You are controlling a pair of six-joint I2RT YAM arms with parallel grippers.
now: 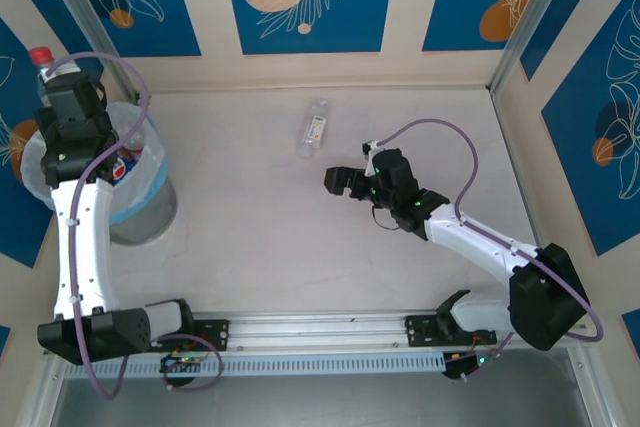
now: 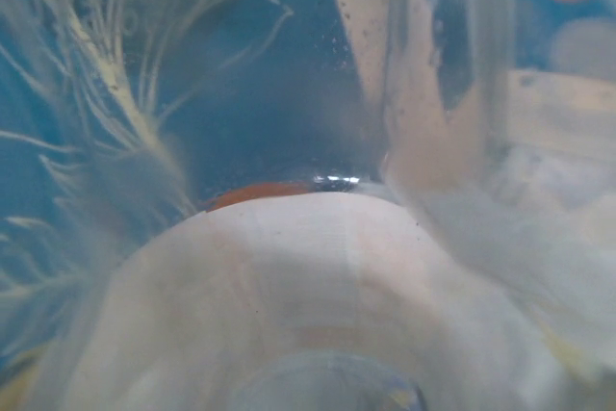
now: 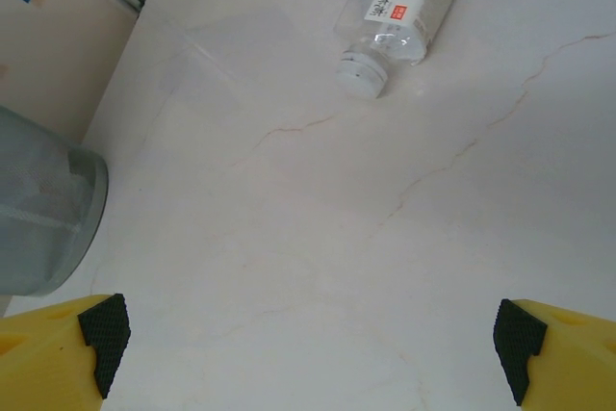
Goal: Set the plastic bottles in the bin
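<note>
1. The left gripper (image 1: 55, 85) is clamped on a red-capped bottle (image 1: 42, 65), raised above the far rim of the bin (image 1: 150, 209). The bottle is not yet released (the wrist camera's picture of it is badly blurred).
2. A Pepsi-labelled bottle (image 1: 124, 167) lies inside the bin. Any other contents are partly hidden by the arm and liner.
3. A white-labelled bottle (image 1: 313, 129) lies on its side on the table (image 1: 260, 237), well apart from the bin.
4. The right gripper (image 1: 345, 184) hovers near that bottle with its jaws wide apart, holding nothing.
5. Judgement: the task is near its end. One drop and one pick-up are left.
</note>
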